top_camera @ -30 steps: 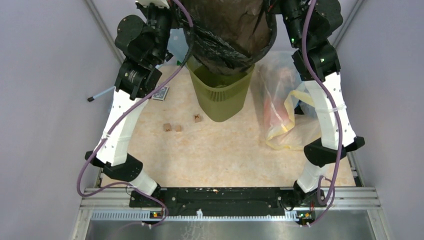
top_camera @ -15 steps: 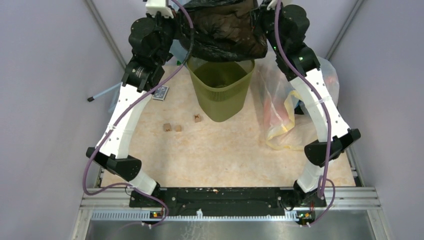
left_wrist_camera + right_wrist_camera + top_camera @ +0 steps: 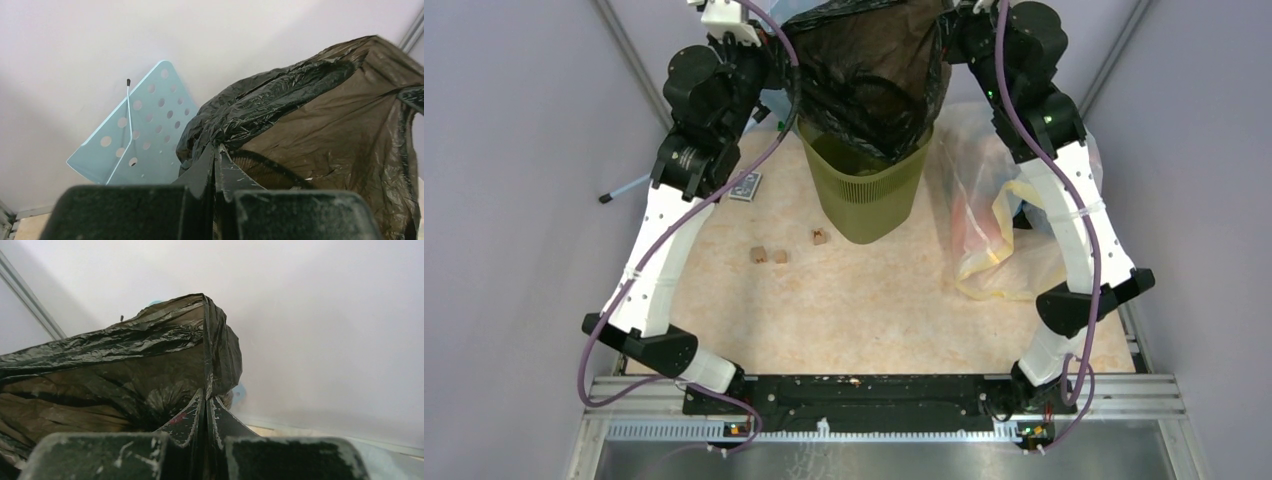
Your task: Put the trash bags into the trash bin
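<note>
The black trash bag [image 3: 869,70] hangs stretched open between my two grippers, high above the olive-green trash bin [image 3: 866,185]. Its lower end dips into the bin's mouth. My left gripper [image 3: 215,148] is shut on the bag's left edge [image 3: 260,100]. My right gripper [image 3: 206,392] is shut on the bag's right edge [image 3: 215,345]. In the top view both grippers sit at the frame's top edge, left [image 3: 776,42] and right [image 3: 952,30], largely hidden by the wrists and the bag. The inside of the bin is mostly covered by the bag.
A clear bag of colourful rubbish with yellow ties [image 3: 994,205] lies right of the bin. A pale blue perforated board [image 3: 135,127] leans on the back wall. Three small brown blocks [image 3: 769,255] and a small dark card [image 3: 746,187] lie left of the bin. A pale blue rod lies at the left edge.
The arms lifted the bag, then brought it down a little, so its bottom now reaches into the bin's mouth. Both grippers stay shut on the bag's edges.
</note>
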Tool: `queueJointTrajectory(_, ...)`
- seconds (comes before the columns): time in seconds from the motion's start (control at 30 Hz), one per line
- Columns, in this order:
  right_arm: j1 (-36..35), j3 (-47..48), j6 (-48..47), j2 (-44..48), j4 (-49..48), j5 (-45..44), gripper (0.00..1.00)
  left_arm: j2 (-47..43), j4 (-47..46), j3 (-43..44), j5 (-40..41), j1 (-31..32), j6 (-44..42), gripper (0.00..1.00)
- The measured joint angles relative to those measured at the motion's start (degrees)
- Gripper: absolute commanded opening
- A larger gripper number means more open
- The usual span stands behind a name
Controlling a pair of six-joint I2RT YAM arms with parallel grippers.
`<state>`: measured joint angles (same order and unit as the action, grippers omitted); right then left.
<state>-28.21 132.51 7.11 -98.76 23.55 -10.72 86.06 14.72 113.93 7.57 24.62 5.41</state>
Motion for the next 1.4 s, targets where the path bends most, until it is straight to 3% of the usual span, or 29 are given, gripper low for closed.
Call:
queueJointTrajectory(0.3, 0.0, -3.3, 0.0, 2.4, 2.8, -0.1, 0.00, -1.6, 1.4, -0.4, -3.6, 0.0, 2.1, 0.00)
queueJointTrajectory(0.83, 0.0, -10.1, 0.0, 8.2, 6.7, 1.4, 0.00, -8.2, 2.5, -10.3, -9.1, -0.2, 3.7, 0.00)
queueJointTrajectory(0.87, 0.0, -10.4, -0.1, 8.2, 7.5, 1.4, 0.03, -8.3, 2.8, -11.1, -9.2, -0.4, 3.7, 0.00)
queueJointTrajectory(0.97, 0.0, -11.5, 0.0, 8.2, 9.0, 1.4, 0.59, -8.2, 3.7, -13.1, -9.5, -1.2, 3.7, 0.00)
queueJointTrajectory(1.0, 0.0, -12.0, -0.3, 8.2, 9.4, 1.4, 0.73, -8.1, 4.0, -13.4, -9.6, -1.5, 3.7, 0.00)
queueJointTrajectory(1.03, 0.0, -12.3, -0.1, 8.2, 9.8, 1.4, 0.79, -7.9, 4.2, -13.4, -9.8, -1.7, 3.7, 0.00)
queueJointTrajectory(1.27, 0.0, -16.0, 2.1, 8.3, 13.4, 0.7, 0.83, -7.1, 4.3, -13.4, -12.2, -2.9, 3.7, 0.00)
queueJointTrajectory(1.4, 0.0, -25.2, 4.6, 11.6, 14.1, 0.0, 0.85, -7.0, 4.3, -13.4, -13.2, -2.9, 3.7, 0.00)
